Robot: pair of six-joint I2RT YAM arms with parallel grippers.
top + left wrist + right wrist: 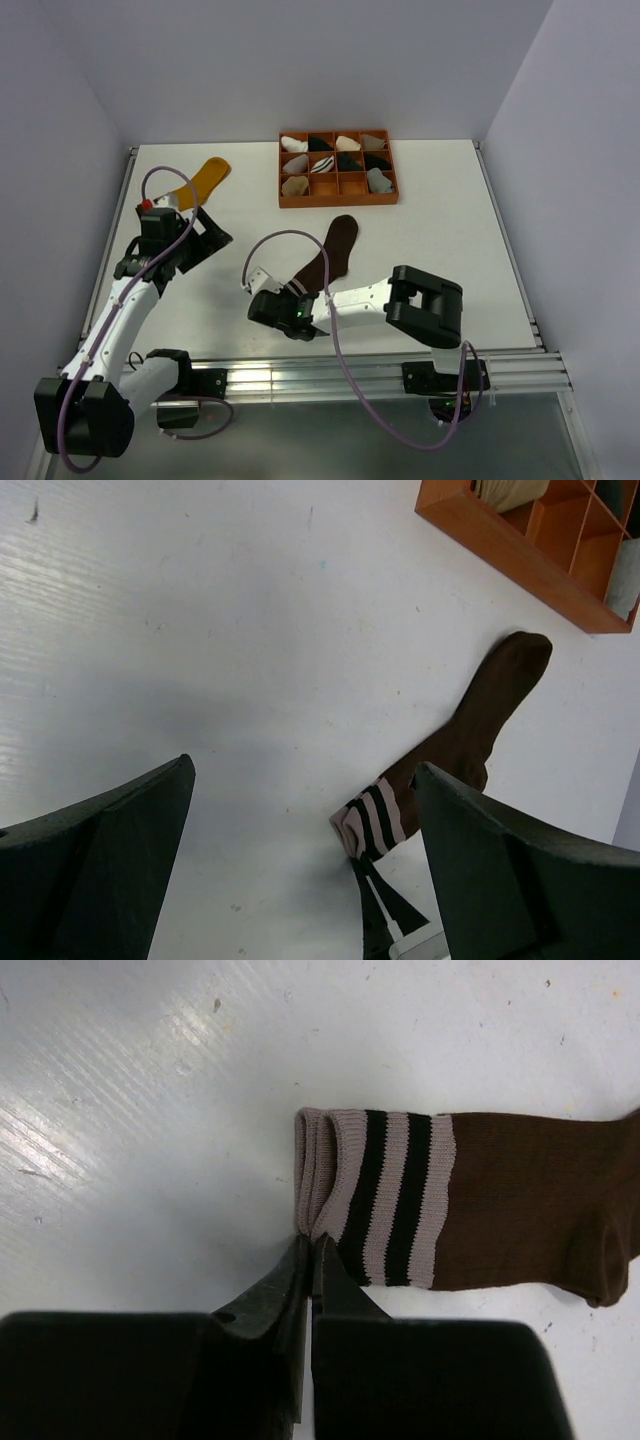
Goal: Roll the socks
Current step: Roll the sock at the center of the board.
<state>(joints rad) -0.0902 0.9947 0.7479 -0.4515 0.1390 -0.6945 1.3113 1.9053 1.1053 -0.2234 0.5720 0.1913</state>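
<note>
Fingers of your right gripper pinch the brown sock by its striped cuff, yet it lies flat, not yet rolled.

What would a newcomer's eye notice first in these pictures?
First, the dark brown sock lying flat mid-table, its striped cuff at the shut tips of the right gripper. Next, the mustard sock at the far left, and the orange tray of small sock bundles at the back.

The top camera looks down onto the whole table; both wrist cameras face it from nearer, sharing the dark brown sock.
</note>
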